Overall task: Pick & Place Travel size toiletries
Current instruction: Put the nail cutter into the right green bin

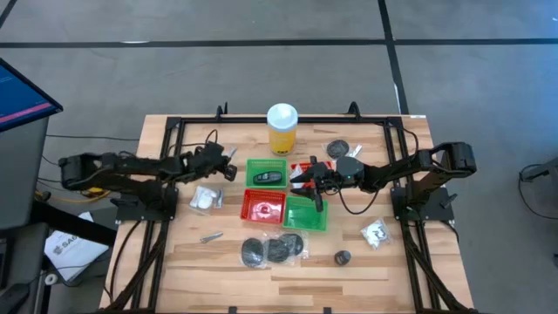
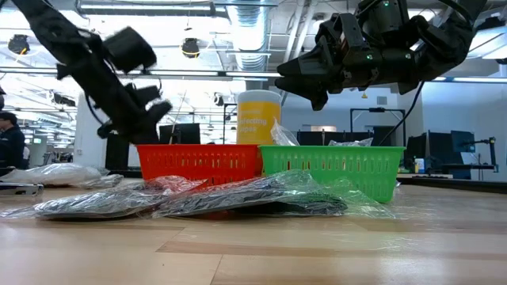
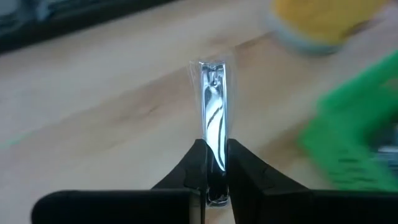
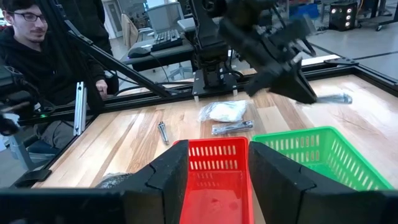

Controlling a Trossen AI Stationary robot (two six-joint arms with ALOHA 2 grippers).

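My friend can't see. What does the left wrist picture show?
The left claw is shut on a slim shiny silver metal nail clipper, held above the light wooden table. A blurry green mesh basket and a yellow bottle sit beyond it.

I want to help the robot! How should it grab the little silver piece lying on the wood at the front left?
Probably straight down from above, pinching the silver piece across its narrow middle, one finger on each long side. It lies flat and slim on bare wood, so only that thin width fits. The left gripper grips a nail clipper across its thin width likewise.
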